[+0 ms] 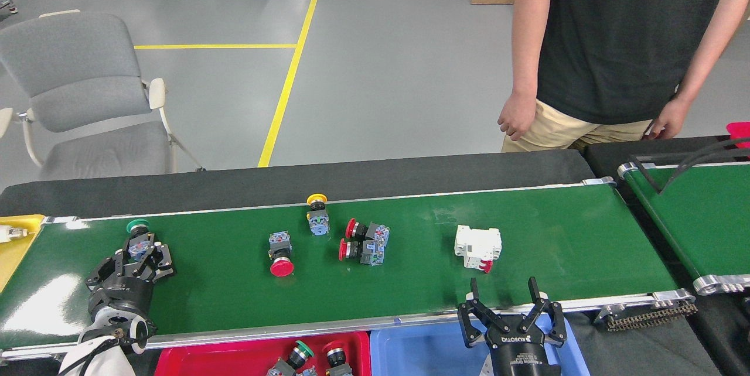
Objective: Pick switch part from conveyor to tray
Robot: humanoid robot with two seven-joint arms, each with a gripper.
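The conveyor (527, 218) runs left to right across the head view. A green-capped switch part (139, 236) lies near its left end, and my left gripper (141, 256) is shut on the part's body, the cap pointing away from me. Mid-belt lie a red mushroom switch part (280, 254), a yellow-capped one (317, 212) and two red-capped ones side by side (363, 242). A white breaker (479, 248) lies further right. My right gripper (508, 298) is open and empty over the near rail, just short of the breaker. The red tray (234, 357) below holds switch parts.
A blue tray (422, 345) sits beside the red one, under my right arm. A yellow tray (16, 241) is at the belt's left end. A second green belt (697, 218) stands at right. A person (615, 42) stands behind the conveyor; a grey chair (82, 95) is at far left.
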